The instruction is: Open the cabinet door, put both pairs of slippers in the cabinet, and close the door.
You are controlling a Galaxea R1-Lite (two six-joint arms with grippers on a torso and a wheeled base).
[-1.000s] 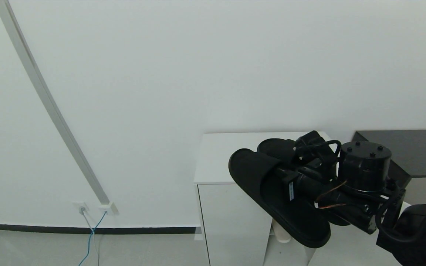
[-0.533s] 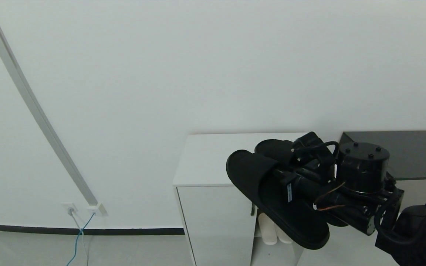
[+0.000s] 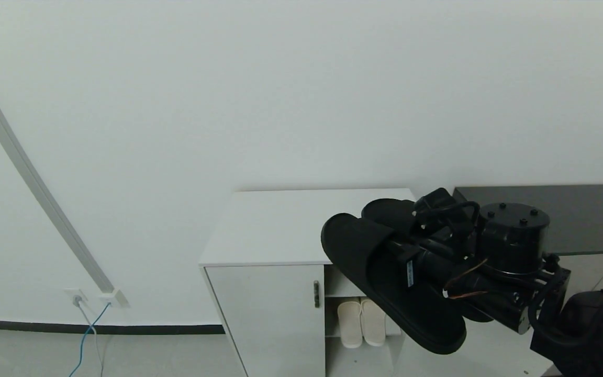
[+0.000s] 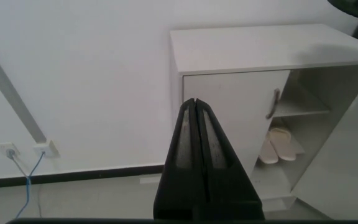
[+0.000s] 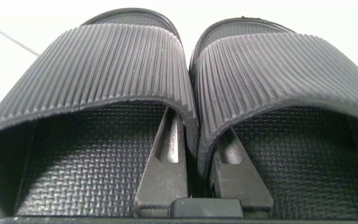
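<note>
The right gripper [image 5: 197,167] is clenched on the pair of black slippers [image 3: 352,244]. In the right wrist view one finger [image 5: 163,163] lies inside each slipper, pinching their inner side walls together. The pair hangs in the air in front of the white cabinet [image 3: 275,226], soles tilted, toes pointing up and away. It covers the cabinet's right front corner and most of the open compartment.

The cabinet's left door [image 3: 270,314] is shut, its handle [image 3: 316,293] at the inner edge. Right of it the interior lies open. A pair of white slippers [image 3: 361,322] sits side by side on the shelf under the top one, close to the shut door's edge, toes inward. Whether the panel at the far right is a swung door or the side wall cannot be told (the arm hides it in the head view).

The left gripper [image 4: 194,103] is pressed shut on nothing, well apart from the cabinet and aimed at its shut door.

A dark tabletop [image 3: 584,214] adjoins the cabinet's right side.
</note>
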